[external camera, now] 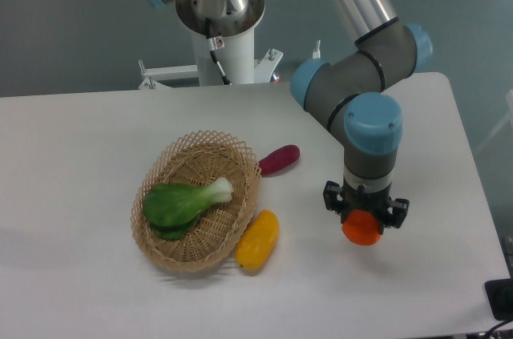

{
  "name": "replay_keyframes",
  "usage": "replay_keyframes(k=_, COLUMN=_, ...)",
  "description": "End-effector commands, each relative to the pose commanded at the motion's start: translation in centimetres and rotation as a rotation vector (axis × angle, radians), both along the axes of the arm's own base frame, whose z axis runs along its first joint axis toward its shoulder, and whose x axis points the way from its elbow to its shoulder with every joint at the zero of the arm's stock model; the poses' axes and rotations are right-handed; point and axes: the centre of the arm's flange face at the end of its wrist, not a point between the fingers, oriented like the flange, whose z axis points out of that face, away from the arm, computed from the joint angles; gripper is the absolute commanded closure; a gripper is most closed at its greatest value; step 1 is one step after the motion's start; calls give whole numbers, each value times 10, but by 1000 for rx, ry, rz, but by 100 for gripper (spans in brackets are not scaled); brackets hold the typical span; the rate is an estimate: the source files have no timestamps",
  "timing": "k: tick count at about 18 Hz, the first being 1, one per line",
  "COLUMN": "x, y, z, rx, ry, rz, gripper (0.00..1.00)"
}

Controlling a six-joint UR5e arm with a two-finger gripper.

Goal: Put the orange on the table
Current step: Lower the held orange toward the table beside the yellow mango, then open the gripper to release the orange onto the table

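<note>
Orange (pixel 362 229) round, axisless, in tool (pixel 365 212)

This looks like a robotics lab or test cell, not a home or shop. A grey industrial arm (pixel 361 74) with pale blue joint caps stands on a white pedestal (pixel 224 42) bolted to a metal base plate at 12 o'clock, behind a plain white worktop (pixel 80 155) with rounded corners. The floor around is bare grey-green. On the worktop lie staged props: a wicker basket (pixel 196 251) holding a leafy green vegetable (pixel 180 204), a purple vegetable (pixel 279 159) and a yellow fruit (pixel 257 240) beside it.
</note>
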Motion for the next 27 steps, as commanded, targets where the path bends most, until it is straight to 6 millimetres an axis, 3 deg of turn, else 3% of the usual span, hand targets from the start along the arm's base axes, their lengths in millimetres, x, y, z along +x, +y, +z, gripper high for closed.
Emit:
replay_keyframes(k=3, x=10, y=-7, z=-15, rx=-23, ry=-21, rz=1, gripper=33)
replay_keyframes(k=9, x=7, y=-6, z=-19, rx=-48, ry=-12, rz=2, gripper=32)
replay_keyframes(k=16, x=5, y=-6, z=-12, rx=-41, ry=0, rz=1, gripper=11)
replay_keyframes(k=22, x=-4, y=0, z=9, rx=-17, ry=33, rz=-2, gripper=5)
replay_keyframes(k=27, x=-30, y=8, z=53, rx=40, ry=104, rz=9, gripper=1)
